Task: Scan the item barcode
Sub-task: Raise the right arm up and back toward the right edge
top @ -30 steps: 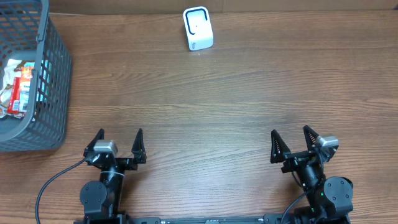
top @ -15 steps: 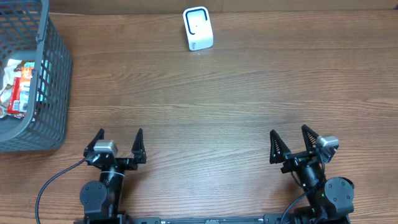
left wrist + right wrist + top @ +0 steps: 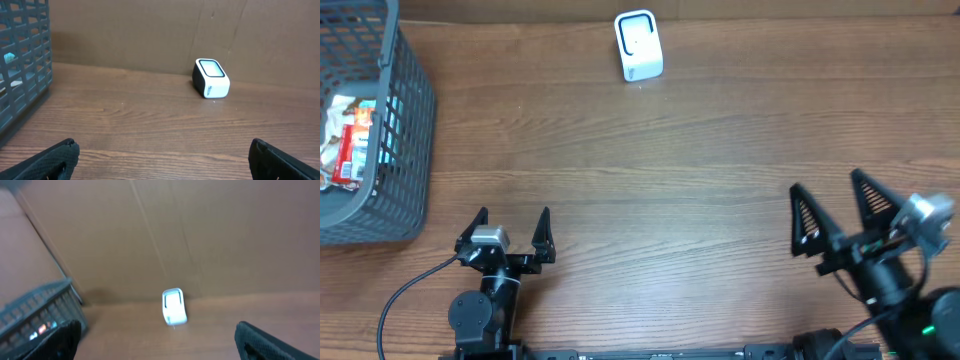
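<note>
Judging the red-and-white packet [image 3: 348,140] lying inside the basket [image 3: 408,150] light, soft and slippery, we would pinch its edge. Our left gripper [image 3: 512,215] and right gripper [image 3: 826,183] gape empty, well apart from the basket.

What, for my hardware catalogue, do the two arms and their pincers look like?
The left arm and right arm are black with round joint housings. The left pincer and right pincer have black, triangular, truss-patterned fingers, with a silver-grey camera block behind. A black cable loops from the left arm; a green light glows on the right.
</note>
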You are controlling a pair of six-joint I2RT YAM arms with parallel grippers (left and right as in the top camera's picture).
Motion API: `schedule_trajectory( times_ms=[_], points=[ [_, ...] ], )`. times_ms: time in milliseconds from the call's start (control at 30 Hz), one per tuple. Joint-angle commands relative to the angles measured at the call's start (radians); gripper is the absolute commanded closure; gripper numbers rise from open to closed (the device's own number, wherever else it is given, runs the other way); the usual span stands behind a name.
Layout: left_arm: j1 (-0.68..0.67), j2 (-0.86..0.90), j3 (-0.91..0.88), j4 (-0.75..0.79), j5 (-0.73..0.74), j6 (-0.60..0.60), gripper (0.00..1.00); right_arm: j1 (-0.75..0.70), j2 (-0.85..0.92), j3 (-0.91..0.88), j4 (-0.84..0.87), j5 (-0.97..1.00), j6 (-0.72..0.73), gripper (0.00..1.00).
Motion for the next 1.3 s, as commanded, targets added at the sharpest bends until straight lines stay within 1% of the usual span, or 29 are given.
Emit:
schedule_trajectory(
  times_ms=[0,33,67,100,133,167,267,300,400,500,533,600,633,700,733,767,833,933,967,1000,1133,1200,1233,1267],
  points=[
    [0.004,-0.002,-0.003,-0.001,0.015,-0.003,0.00,-0.006,0.203,0.311,-0.159,0.005,-0.110,0.00],
    [0.004,-0.002,-0.003,-0.001,0.015,-0.003,0.00,-0.006,0.269,0.411,-0.233,0.006,-0.116,0.00],
    [0.004,-0.002,-0.003,-0.001,0.015,-0.003,0.00,-0.006,0.308,0.469,-0.276,0.005,-0.120,0.00],
    [0.004,-0.002,-0.003,-0.001,0.015,-0.003,0.00,-0.006,0.373,0.564,-0.352,0.006,-0.130,0.00],
    [0.004,-0.002,-0.003,-0.001,0.015,-0.003,0.00,-0.006,0.404,0.607,-0.386,0.009,-0.134,0.00],
    [0.004,-0.002,-0.003,-0.001,0.015,-0.003,0.00,-0.006,0.474,0.701,-0.468,0.026,-0.134,0.00],
    [0.004,-0.002,-0.003,-0.001,0.007,-0.002,0.00,-0.006,0.618,0.859,-0.638,0.054,-0.133,0.00],
    [0.004,-0.002,-0.003,-0.003,-0.048,-0.002,0.00,-0.006,0.670,0.887,-0.689,0.053,-0.124,0.00],
    [0.004,-0.002,-0.003,-0.014,-0.100,-0.002,0.00,-0.006,0.735,0.890,-0.758,0.039,-0.123,0.00],
    [0.004,-0.002,-0.003,-0.009,-0.093,-0.006,0.00,-0.006,0.790,0.890,-0.811,0.065,-0.127,0.00],
    [0.004,-0.002,-0.003,-0.001,-0.073,-0.011,0.00,-0.006,0.802,0.890,-0.817,0.088,-0.127,0.00],
    [0.004,-0.002,0.015,0.001,0.034,-0.035,0.00,-0.006,0.837,0.890,-0.816,0.164,-0.126,0.00],
    [0.004,-0.002,0.027,-0.007,0.064,-0.056,0.00,-0.006,0.845,0.890,-0.813,0.175,-0.125,0.00],
    [0.004,-0.002,0.091,-0.080,0.108,-0.153,0.00,-0.018,0.876,0.890,-0.805,0.197,-0.106,0.00],
    [0.004,-0.002,0.141,-0.143,0.124,-0.199,0.00,-0.034,0.892,0.890,-0.806,0.196,-0.099,0.00],
    [0.004,0.001,0.188,-0.193,0.145,-0.217,0.00,-0.055,0.908,0.890,-0.808,0.196,-0.100,0.00],
    [0.004,0.036,0.319,-0.286,0.193,-0.224,0.00,-0.113,0.946,0.890,-0.812,0.196,-0.100,0.00],
    [0.004,0.139,0.510,-0.401,0.219,-0.220,0.00,-0.183,0.993,0.890,-0.818,0.196,-0.086,0.00],
    [0.004,0.206,0.611,-0.459,0.236,-0.193,0.00,-0.213,1.015,0.890,-0.820,0.193,-0.059,0.00],
    [0.004,0.308,0.757,-0.549,0.257,-0.137,0.00,-0.241,1.044,0.890,-0.822,0.192,-0.050,0.00],
    [0.004,0.597,1.176,-0.857,0.266,-0.004,0.00,-0.272,1.097,0.890,-0.820,0.193,-0.050,0.00],
    [0.004,0.765,1.421,-1.044,0.259,0.087,0.00,-0.275,1.114,0.890,-0.820,0.196,-0.050,0.00],
    [0.004,0.877,1.585,-1.162,0.246,0.127,0.00,-0.275,1.125,0.890,-0.820,0.196,-0.050,0.00],
    [0.004,0.968,1.722,-1.258,0.223,0.143,0.00,-0.275,1.130,0.890,-0.820,0.196,-0.050,0.00]
  ],
)
